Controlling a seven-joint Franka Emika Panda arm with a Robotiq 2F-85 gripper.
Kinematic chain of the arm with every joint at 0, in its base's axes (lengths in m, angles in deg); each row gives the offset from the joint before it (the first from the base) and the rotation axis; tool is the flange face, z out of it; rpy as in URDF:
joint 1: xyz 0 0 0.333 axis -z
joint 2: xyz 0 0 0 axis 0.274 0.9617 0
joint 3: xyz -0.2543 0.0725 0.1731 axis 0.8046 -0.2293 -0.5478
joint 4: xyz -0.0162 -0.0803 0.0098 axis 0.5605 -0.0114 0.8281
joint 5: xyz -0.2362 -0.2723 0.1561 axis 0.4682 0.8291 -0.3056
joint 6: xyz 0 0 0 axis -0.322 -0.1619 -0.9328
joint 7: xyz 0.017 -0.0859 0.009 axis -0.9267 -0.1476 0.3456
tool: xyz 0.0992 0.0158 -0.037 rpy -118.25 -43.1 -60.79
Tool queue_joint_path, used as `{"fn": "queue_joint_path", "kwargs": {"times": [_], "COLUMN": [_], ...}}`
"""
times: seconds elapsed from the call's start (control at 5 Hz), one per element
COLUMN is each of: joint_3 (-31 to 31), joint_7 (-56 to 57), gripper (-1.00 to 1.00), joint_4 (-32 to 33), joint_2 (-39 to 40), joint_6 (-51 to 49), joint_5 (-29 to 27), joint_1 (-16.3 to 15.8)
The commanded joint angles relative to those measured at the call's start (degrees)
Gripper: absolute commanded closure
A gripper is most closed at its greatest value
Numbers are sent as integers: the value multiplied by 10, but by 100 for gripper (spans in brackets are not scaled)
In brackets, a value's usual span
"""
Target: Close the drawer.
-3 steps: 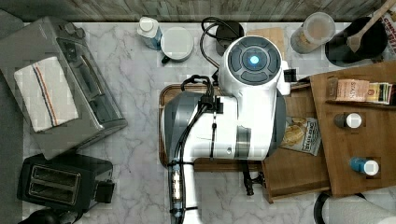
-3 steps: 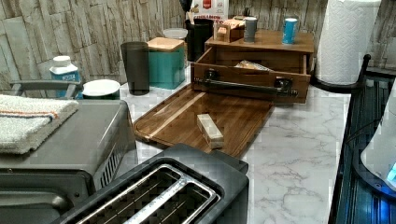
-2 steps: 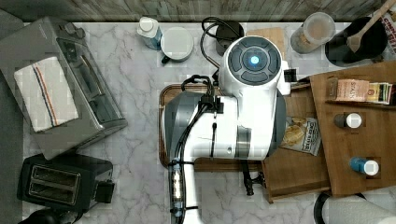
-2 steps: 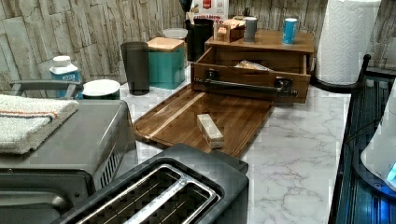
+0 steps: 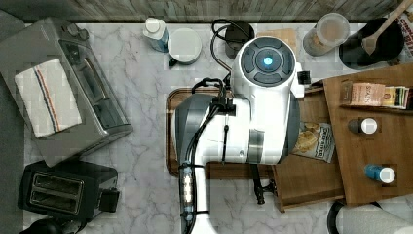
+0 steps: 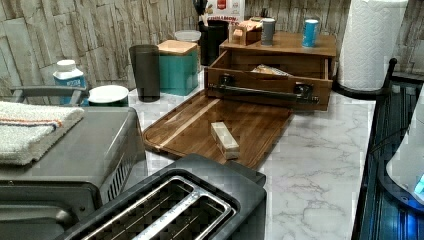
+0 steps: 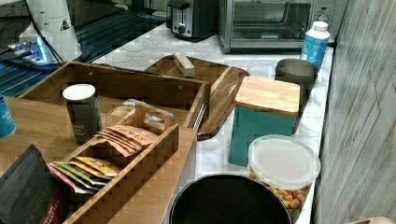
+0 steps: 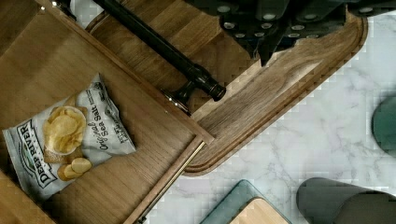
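Note:
The drawer (image 5: 311,183) stands pulled out from the wooden cabinet, with a bag of chips (image 8: 65,135) lying on its floor (image 8: 149,135). Its long black bar handle (image 6: 265,91) runs across the front and hangs over the serving tray's edge. In the right view the drawer (image 7: 116,84) is an open box below the cabinet top. My gripper (image 8: 267,52) is shut with nothing in it. It hovers above the tray's corner, beside the handle's end (image 8: 205,84) and apart from it. In the top view my white arm (image 5: 253,122) hides the drawer's front.
A flat wooden serving tray (image 6: 190,125) with a small wooden block (image 6: 224,141) lies in front of the drawer. A teal canister (image 6: 178,67) and a dark cup (image 6: 145,65) stand beside it. The cabinet top (image 5: 375,151) carries bottles. A toaster oven (image 5: 63,92) and a toaster (image 5: 63,192) sit on the top view's left.

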Motion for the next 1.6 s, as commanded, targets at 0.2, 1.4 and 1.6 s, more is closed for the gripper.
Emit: {"fn": "queue_joint_path", "kwargs": {"times": [0.2, 1.4, 1.6], "joint_3": [-65, -82, -74], "joint_7": [118, 219, 259], "gripper": [100, 100, 100], "joint_4": [350, 445, 454], "joint_2": [-101, -137, -110], "joint_6": [288, 374, 385], "joint_5": [-60, 30, 38], "joint_1": [-60, -70, -71]}}
